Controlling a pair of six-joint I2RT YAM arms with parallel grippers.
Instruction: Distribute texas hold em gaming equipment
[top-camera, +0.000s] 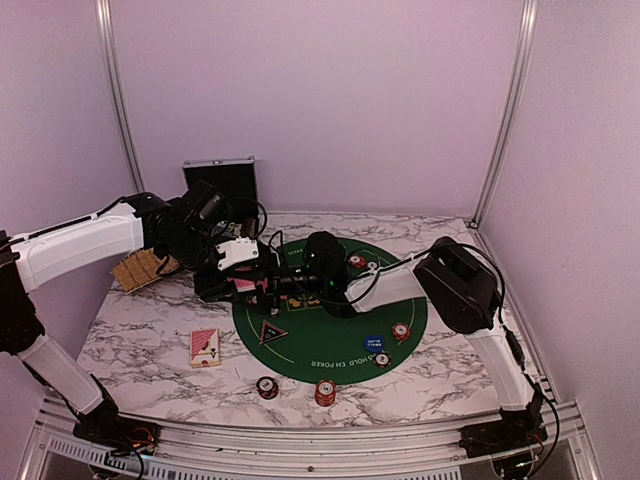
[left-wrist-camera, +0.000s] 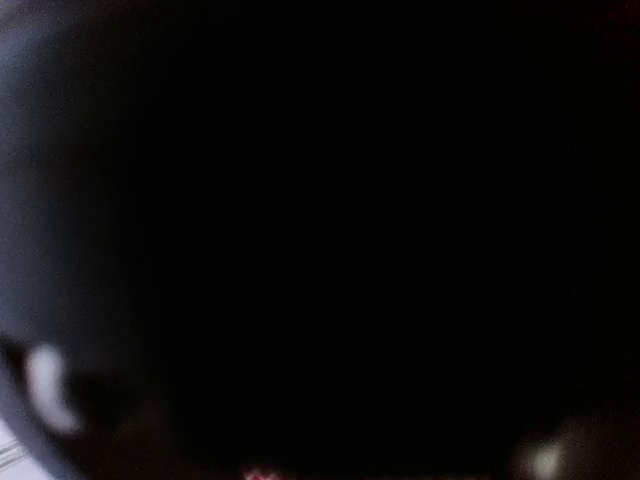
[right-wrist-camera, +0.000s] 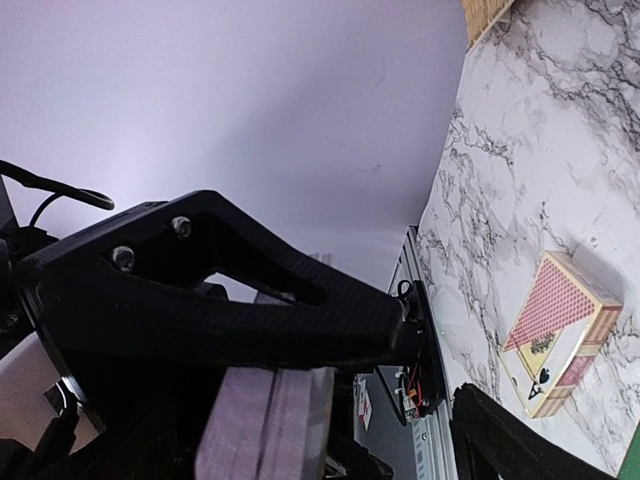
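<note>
The left gripper (top-camera: 255, 283) is partly open around an item, and the right gripper (top-camera: 290, 284) is held wide open just in front of it. Both meet above the left edge of the green mat (top-camera: 330, 345). What is held in the left gripper cannot be told. Its own camera is dark, and only a pink spot is seen at its tip from above.

A handover is probably intended. For this, the open gripper should be brought squarely over the tip of the left one. It should be closed only when the item lies fully between its fingers, and the left gripper should be opened after that.

The deck of cards (top-camera: 205, 346) lies on the surface (top-camera: 130, 340), nearer than the left gripper and well apart from it. The black triangle marker (top-camera: 272, 332) lies on the mat, a little nearer than both grippers. The blue button (top-camera: 373, 343) and some chips (top-camera: 401, 331) lie nearer than the right gripper and its arm. Two other chips (top-camera: 267, 387) lie off the mat.

The surface is a white marble pattern with grey veins. The room is closed by pale lilac walls with metal posts (top-camera: 505, 110). A black-lined case (top-camera: 220, 180) stands at the back wall, beyond the left gripper.
</note>
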